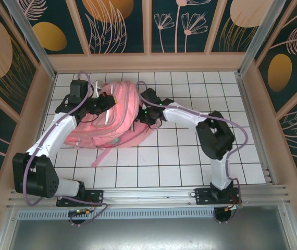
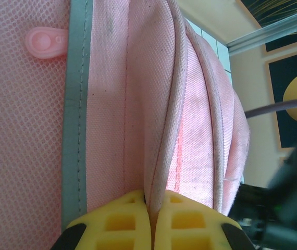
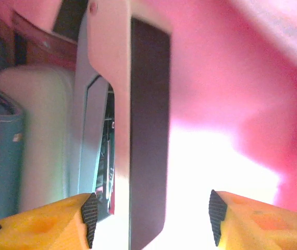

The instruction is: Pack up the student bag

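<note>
Pink soft fabric student bag point(image 1: 118, 117) lies on the white gridded desk point(image 1: 190, 156), left of centre in the upper half of the top view. Its loose pink straps point(image 1: 101, 157) trail toward the lower edge of the frame. The left arm reaches to it from the lower left, the right arm from the lower right.

The left claw point(image 2: 151, 221) is at the bottom centre of the left wrist view. Its yellow fingers point(image 2: 117, 219) are pressed together, clamped on a corded seam edge of the student bag. The pinched fold of pink fabric runs from the fingers up to the top of the frame. To the left of it a grey reflective stripe point(image 2: 78, 104) runs top to bottom, bordering a panel of pink mesh point(image 2: 21, 130). A round pink rubber tab point(image 2: 47, 42) sits on the mesh in the upper left corner.

The right claw point(image 3: 151, 219) has its yellow fingers, with black ribbed pads point(image 3: 89, 219), standing well apart at the lower left and lower right of the right wrist view. Pink fabric surrounds the claw, brightly lit at lower centre. A flat pale pink object with a dark panel point(image 3: 148, 130) stands upright in the gap, nearer the left-hand finger. Whether it touches that finger cannot be told. Left of it stand a pale whitish rounded object point(image 3: 34, 140) and, at the frame edge, a teal object point(image 3: 0, 156).
</note>
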Controlling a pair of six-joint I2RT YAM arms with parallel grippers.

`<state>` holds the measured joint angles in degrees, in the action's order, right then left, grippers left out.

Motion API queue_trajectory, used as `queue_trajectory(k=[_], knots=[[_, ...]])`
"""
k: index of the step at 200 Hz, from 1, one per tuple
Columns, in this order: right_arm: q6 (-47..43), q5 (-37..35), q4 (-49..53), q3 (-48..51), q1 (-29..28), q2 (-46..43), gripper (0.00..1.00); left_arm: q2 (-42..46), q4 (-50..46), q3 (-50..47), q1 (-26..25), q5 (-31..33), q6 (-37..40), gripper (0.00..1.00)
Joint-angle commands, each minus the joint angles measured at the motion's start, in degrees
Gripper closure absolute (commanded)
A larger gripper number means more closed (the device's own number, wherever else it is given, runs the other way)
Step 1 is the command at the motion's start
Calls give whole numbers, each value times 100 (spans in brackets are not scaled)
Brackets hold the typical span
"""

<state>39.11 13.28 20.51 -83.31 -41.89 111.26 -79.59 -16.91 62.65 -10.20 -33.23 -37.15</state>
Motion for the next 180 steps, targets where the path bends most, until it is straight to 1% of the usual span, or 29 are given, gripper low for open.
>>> queue_trajectory(k=[1, 18, 25, 38, 73, 85, 95, 100, 109, 116, 120, 126, 134, 148, 180], knots=[[-239, -423, 292, 267, 262, -765, 39, 121, 530, 19, -26, -341, 102, 100], [-362, -608, 474, 475, 464, -888, 35, 69, 554, 19, -28, -362, 80, 100], [-409, -528, 472, 565, 565, -845, 33, 48, 565, 19, -23, -377, 76, 100], [-478, -308, 462, 614, 710, -620, 31, 14, 570, 27, -29, -382, 69, 100], [-592, 41, 267, 362, 640, 108, 29, -52, 521, 87, -32, -373, 111, 100], [-563, 20, 318, 221, 614, 352, 31, -56, 505, 89, -26, -353, 116, 100], [-509, 101, 228, 201, 603, 460, 37, -33, 488, 98, -28, -343, 127, 100], [-467, 191, 133, 209, 606, 493, 43, -28, 487, 102, -27, -334, 129, 100], [-402, 376, -27, 219, 600, 492, 59, -26, 452, 140, -26, -323, 144, 100], [-363, 423, -85, 189, 582, 466, 68, -39, 372, 213, -26, -302, 192, 100], [-361, 415, -87, 145, 581, 452, 75, -49, 327, 271, -26, -291, 225, 100], [-365, 368, -47, 64, 562, 402, 88, -56, 271, 343, -22, -274, 249, 100], [-394, 277, -6, -42, 549, 286, 100, -76, 198, 476, -22, -254, 287, 100], [-459, 79, -8, -186, 554, -41, 100, -135, 37, 794, -19, -232, 349, 100], [-510, -234, -224, -265, 670, -829, 100, -512, -469, 1972, -31, -214, 559, 100]])
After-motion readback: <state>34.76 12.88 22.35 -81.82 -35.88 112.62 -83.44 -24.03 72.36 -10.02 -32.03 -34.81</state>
